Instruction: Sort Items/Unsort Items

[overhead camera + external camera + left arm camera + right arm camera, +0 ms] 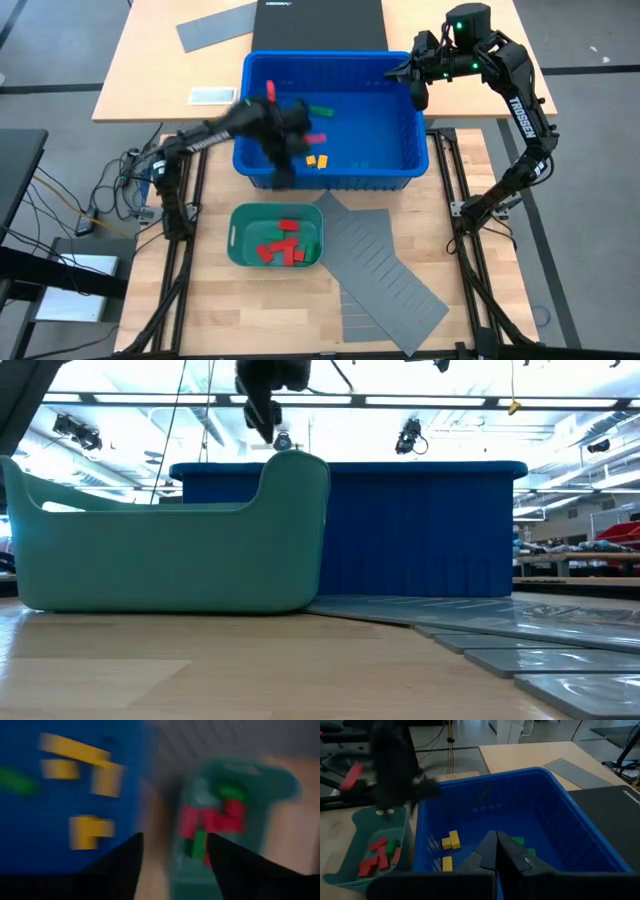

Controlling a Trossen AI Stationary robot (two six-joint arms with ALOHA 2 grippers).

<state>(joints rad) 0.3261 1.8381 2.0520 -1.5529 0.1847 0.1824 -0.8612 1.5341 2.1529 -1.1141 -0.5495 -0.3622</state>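
A: Where does the left pincer (283,150) sit, and how do its fingers stand?

B: It hangs over the near-left part of the blue bin (420,150), above that bin's front wall, fingers spread wide with nothing between them (the arm shows as a motion smear). In its own wrist view the two dark fingers (120,865) frame the gap between the bin and the teal tray (238,225).

A: And the blocks?

B: Two groups. To one side of the left pincer, yellow blocks (318,159) and a green block (321,111) lie on the bin floor; some red shows by the blurred arm, though what it belongs to I cannot tell. To the other side, nearer the worktop's (200,310) front edge, the teal tray holds red blocks (285,250) with a green one (309,246) among them.

A: The right pincer?

B: The right pincer (496,851) is closed and empty, waiting above the bin's far-right corner. A grey slotted sheet (385,275) lies beside the tray.
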